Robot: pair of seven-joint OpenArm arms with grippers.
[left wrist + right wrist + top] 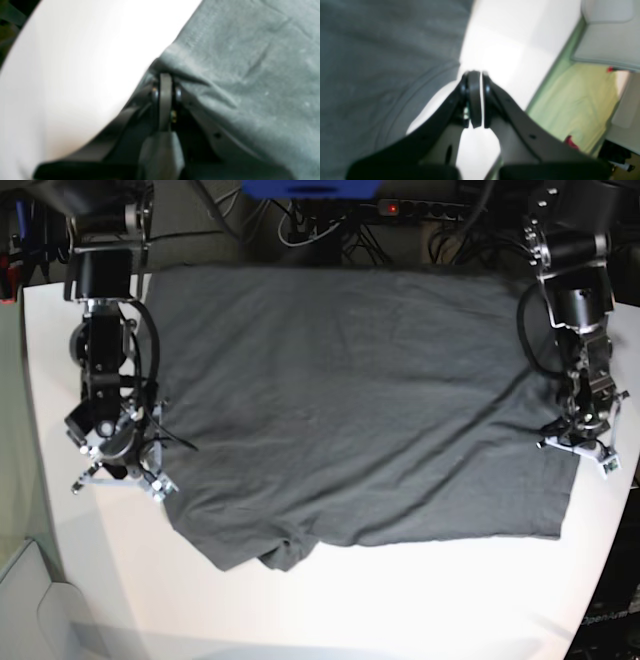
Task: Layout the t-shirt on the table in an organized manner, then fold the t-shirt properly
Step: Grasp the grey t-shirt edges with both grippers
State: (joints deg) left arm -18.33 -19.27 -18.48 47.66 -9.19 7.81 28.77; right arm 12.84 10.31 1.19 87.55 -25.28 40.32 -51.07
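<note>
The dark grey t-shirt [350, 410] lies spread flat over the white table [400, 600], with a folded-under bump at its near left corner. My left gripper [580, 442] stands at the shirt's right edge. In the left wrist view that gripper [165, 75] is shut, and the t-shirt [250, 62] puckers into its tips above the table [75, 62]. My right gripper [150, 480] sits at the shirt's left edge. Its wrist view shows the gripper [477, 72] shut, a white sliver between the fingers, the t-shirt [382, 50] hem just left of the tips, and the table [515, 50] beyond.
Cables and a power strip [400, 208] run behind the table's far edge. A pale green floor [582, 100] and a white box [607, 32] lie past the table's left side. A white bin [30, 600] stands at the near left corner.
</note>
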